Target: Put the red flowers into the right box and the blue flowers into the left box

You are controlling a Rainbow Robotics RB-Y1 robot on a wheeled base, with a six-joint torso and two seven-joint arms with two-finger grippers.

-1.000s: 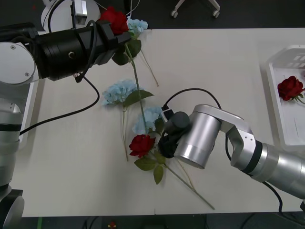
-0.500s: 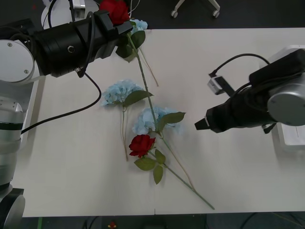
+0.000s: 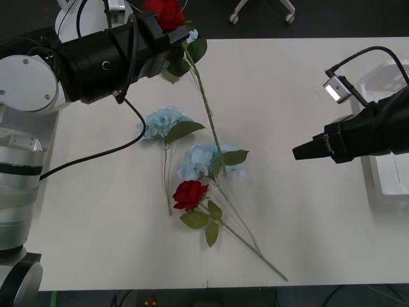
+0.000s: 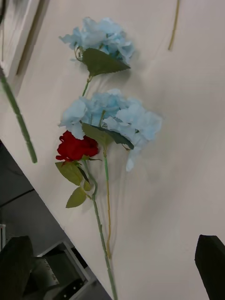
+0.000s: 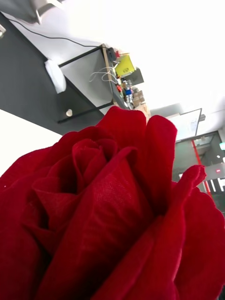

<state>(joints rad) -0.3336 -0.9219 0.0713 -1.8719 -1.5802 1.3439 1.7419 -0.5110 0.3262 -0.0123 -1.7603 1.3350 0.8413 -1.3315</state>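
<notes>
1. Front view: left end effector [image 3: 171, 38] reaching in from the upper left of the frame, clenched on a red rose [image 3: 165, 11] just below the bloom, with the long stem [image 3: 206, 105] trailing down toward mid-frame over the worktop [image 3: 300, 89]. Right end effector [image 3: 301, 152] hanging at mid-right, pointing toward the flowers and carrying nothing. Two blue flowers [image 3: 203, 159] and a second red rose [image 3: 189, 194] lying on the worktop in the lower middle; a third blue cluster peeking out behind the held rose at the top. Right box [image 3: 376, 86] sitting at the right edge, partly hidden by the arm.

2. Right wrist view: black fingers [image 4: 212, 262] sitting far apart in the bottom corners, so released. Blue flowers [image 4: 115, 117] and lying rose [image 4: 75, 146] resting touching each other at mid-frame, stems running toward the bottom edge.

3. Left wrist view: held rose bloom [image 5: 108, 211] pressing right up against the lens.

4. Doing the step well, as a judgement: carrying the held rose across to the right box, probably by passing it to the free right end effector. Keeping the dangling stem lifted clear of the blue flowers, since dragging could tangle leaves. Gripping the stem, not the soft petals, and releasing only once the bloom is inside the rim.
</notes>
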